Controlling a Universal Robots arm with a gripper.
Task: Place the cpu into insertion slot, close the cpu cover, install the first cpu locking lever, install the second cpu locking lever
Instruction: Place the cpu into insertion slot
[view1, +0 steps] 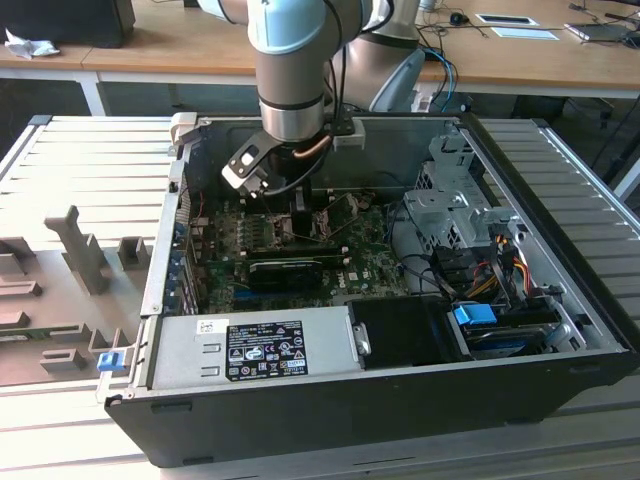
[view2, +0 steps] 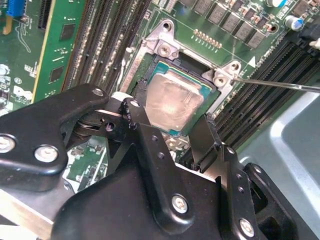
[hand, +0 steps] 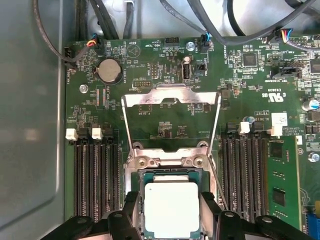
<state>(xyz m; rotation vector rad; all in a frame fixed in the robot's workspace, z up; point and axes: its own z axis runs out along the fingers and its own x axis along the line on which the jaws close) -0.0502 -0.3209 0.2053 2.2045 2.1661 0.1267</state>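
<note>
1. The cpu (hand: 171, 210) (view2: 172, 102) lies flat in the insertion slot (hand: 167, 160), silvery top up, in both wrist views.
2. The end effector (hand: 171, 200) is spread apart, with one finger just beside each of two opposite cpu edges.
3. In the first wrist view, the cpu cover (hand: 150, 98) stands raised on its hinge, off the slot, with green board showing through its cut-out.
4. In the second wrist view, a thin locking lever (view2: 280, 85) juts free from a slot corner.
5. In the exterior view, the end effector reaches into the open computer case (view1: 350, 410) on the bench (view1: 80, 150). The power supply (view1: 260, 345) is at its 6 o'clock and the drive cage (view1: 450, 200) at its 3 o'clock.
</note>
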